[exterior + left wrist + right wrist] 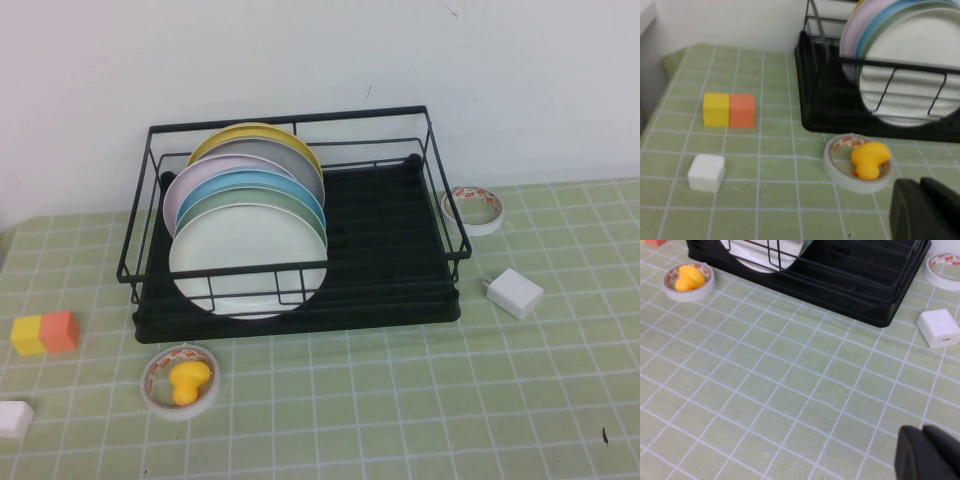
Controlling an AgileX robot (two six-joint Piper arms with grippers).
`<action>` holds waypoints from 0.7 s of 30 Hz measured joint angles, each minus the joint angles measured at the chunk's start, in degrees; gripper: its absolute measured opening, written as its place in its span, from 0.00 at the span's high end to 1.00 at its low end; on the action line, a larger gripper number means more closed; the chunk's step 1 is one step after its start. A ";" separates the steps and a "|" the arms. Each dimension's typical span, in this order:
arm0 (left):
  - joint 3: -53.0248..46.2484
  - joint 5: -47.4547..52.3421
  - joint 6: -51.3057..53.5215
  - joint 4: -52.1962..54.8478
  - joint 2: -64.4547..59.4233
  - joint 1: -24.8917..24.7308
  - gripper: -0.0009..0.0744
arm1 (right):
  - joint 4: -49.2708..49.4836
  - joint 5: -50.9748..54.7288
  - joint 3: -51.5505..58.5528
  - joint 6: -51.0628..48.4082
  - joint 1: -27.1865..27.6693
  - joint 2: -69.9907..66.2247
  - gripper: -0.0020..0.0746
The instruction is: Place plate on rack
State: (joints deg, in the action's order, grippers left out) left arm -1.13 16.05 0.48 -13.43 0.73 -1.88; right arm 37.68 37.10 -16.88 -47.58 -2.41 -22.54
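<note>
The white plate [248, 262] stands on edge at the front of a row of plates in the black wire rack [290, 118], with mint-green, light-blue, lilac and yellow plates behind it. The plate [912, 75] and rack [825, 105] also show in the left wrist view, and the rack [860, 285] with the plate's lower edge [757, 252] in the right wrist view. Neither gripper shows in the high view. My left gripper [920, 183] is shut and empty above the mat near the duck. My right gripper [923, 429] is shut and empty over the mat in front of the rack.
A tape roll holding a yellow duck [183, 380] lies in front of the rack's left corner. Yellow and orange blocks [44, 332] and a white cube [14, 418] sit at the left. Another tape roll [473, 208] and a white charger [514, 292] sit right of the rack.
</note>
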 joint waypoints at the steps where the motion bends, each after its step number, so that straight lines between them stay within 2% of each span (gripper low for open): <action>1: 0.00 1.48 0.28 0.75 0.00 0.09 0.99 | 0.00 0.00 0.00 0.00 0.00 0.00 0.98; 8: 0.11 2.19 1.65 2.65 0.12 -0.01 0.99 | 0.00 0.00 0.00 0.00 0.00 0.00 0.98; 21: 0.19 2.27 -3.89 7.95 0.12 -0.01 0.99 | 0.00 0.00 0.00 -0.02 0.00 0.00 0.98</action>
State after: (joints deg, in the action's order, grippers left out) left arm -0.95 18.32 -3.40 -5.48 0.85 -1.89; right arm 37.68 37.10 -16.88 -47.60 -2.41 -22.54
